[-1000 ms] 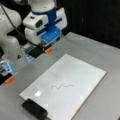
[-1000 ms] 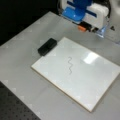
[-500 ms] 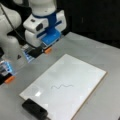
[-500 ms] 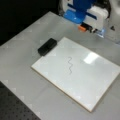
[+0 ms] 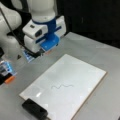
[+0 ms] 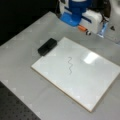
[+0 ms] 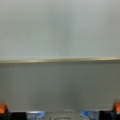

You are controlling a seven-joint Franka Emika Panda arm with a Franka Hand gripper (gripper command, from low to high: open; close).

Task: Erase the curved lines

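- The gripper (image 5: 46, 51) hangs above the grey table (image 5: 110, 62), just off the white board's (image 5: 75, 75) far edge in both front views; in a front view (image 6: 83, 28) it sits at the top, beyond the board (image 6: 100, 75).
- In the wrist view, 2 orange-tipped fingers (image 7: 3, 108) show at the bottom corners, set far apart, with nothing between them.
- That same view looks down on the table's grey surface (image 7: 60, 85), with the board's thin tan edge (image 7: 60, 60) running straight across and the white board face (image 7: 60, 27) above it.
- 1 set of curve lines (image 5: 61, 86): a short, thin, dark wavy squiggle near the middle of the board, well apart from the gripper and unerased. It shows in both front views (image 6: 70, 65).
- 1 black eraser block (image 5: 34, 109) lies at the board's corner, towards a front view's bottom left; in a front view (image 6: 47, 46) it sits at the board's left corner, touching or overlapping the edge.
- 1 bright glare patch (image 6: 89, 58) lies on the board to the squiggle's right.
- 1 small orange and blue object (image 5: 7, 72) stands at a front view's left edge.
- No writing or brand can be read anywhere.
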